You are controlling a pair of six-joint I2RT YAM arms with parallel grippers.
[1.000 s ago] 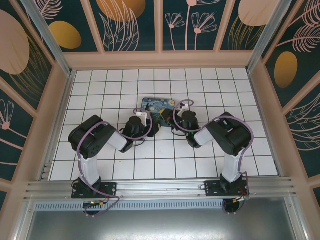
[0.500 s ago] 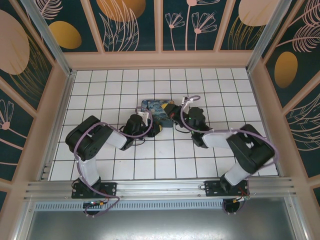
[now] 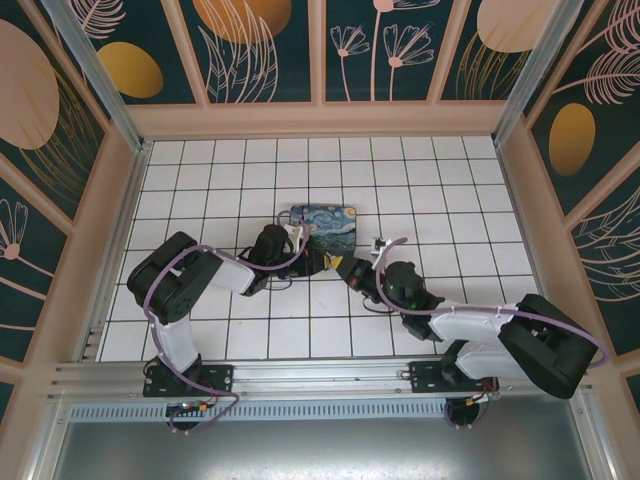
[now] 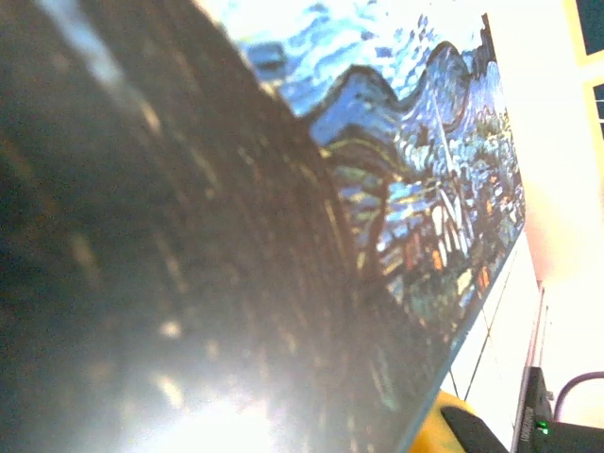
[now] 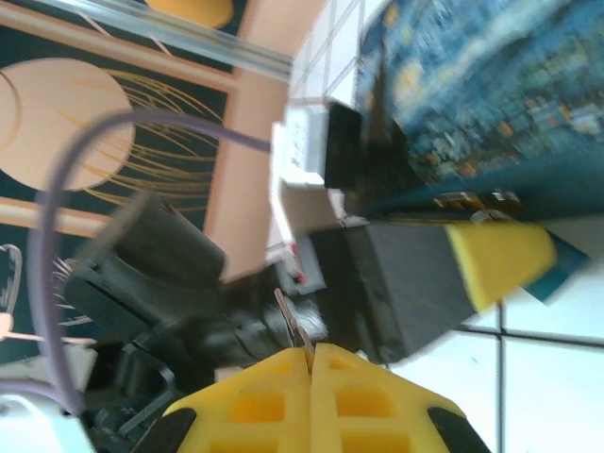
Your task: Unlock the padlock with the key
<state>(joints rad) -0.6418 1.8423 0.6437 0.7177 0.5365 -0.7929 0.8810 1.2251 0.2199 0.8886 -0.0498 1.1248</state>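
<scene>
Two arms crowd the near edge of the Starry Night box (image 3: 322, 222), out in the middle of the tiled bench (image 3: 230, 170). That's the top camera. The left arm (image 3: 170, 285) kicks its elbow wide to the left and lays its forearm low. The left fingers (image 3: 322, 260) are nosed right up against the box. The right arm (image 3: 540, 350) throws its elbow far right and reaches back toward centre. The right fingers (image 3: 352, 276) sit just beside the left ones, a shade apart.

On to the left wrist camera, which is jammed in tight. The printed box face slants across, with its dark, blurred cypress filling the left side. Whether the left fingers are clamped on anything, I cannot tell.

Now the right wrist camera, and here's the story! The yellow pads are pressed together and the key (image 5: 291, 326) pokes up out of the seam, pinched firm. Its tip aims toward the left arm's dark body. Across the way, a left finger with its yellow pad lies along the box edge. Tucked against that edge is a small silvery glint with brassy bits. I take it for the padlock (image 5: 486, 212), though it's blurred.

By my read, the step in hand is lining the key up for insertion. The next move calls for swinging the tip over to the keyhole, squaring it and sliding in gently. Meanwhile the lock must be held steady.
</scene>
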